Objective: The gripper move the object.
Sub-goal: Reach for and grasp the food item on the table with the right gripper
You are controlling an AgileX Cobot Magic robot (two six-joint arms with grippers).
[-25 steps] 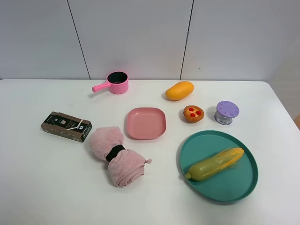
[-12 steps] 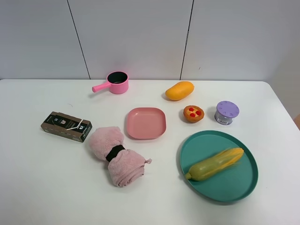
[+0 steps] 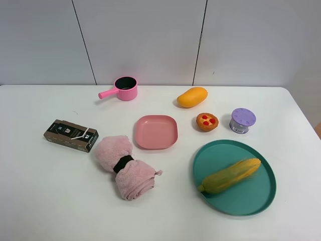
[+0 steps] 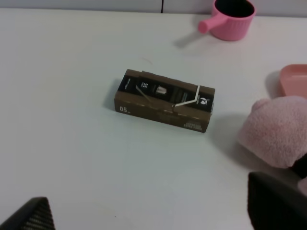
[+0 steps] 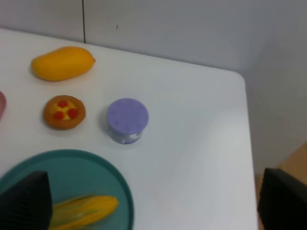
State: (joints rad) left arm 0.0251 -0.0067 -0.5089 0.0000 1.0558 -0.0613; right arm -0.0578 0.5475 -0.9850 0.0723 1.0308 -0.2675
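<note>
The small round tart (image 3: pixel 206 121), with an orange-brown crust and a yellow top with red dots, sits on the white table between the pink plate (image 3: pixel 156 132) and the purple-lidded cup (image 3: pixel 243 120). It also shows in the right wrist view (image 5: pixel 64 112). Neither arm shows in the exterior view. My right gripper (image 5: pixel 153 203) is open and empty, its dark fingertips (image 5: pixel 24 201) wide apart, held back from the tart above the table's right side. My left gripper (image 4: pixel 153 213) is open and empty above the table's left side, near the brown box (image 4: pixel 164 99).
An orange mango (image 3: pixel 192 96) lies behind the tart. A teal plate (image 3: pixel 261 193) holds a corn cob (image 3: pixel 230 175). A pink towel roll (image 3: pixel 124 167), a brown box (image 3: pixel 70 135) and a pink pot (image 3: pixel 123 88) lie to the left. The table's right edge (image 5: pixel 249 158) is near the cup.
</note>
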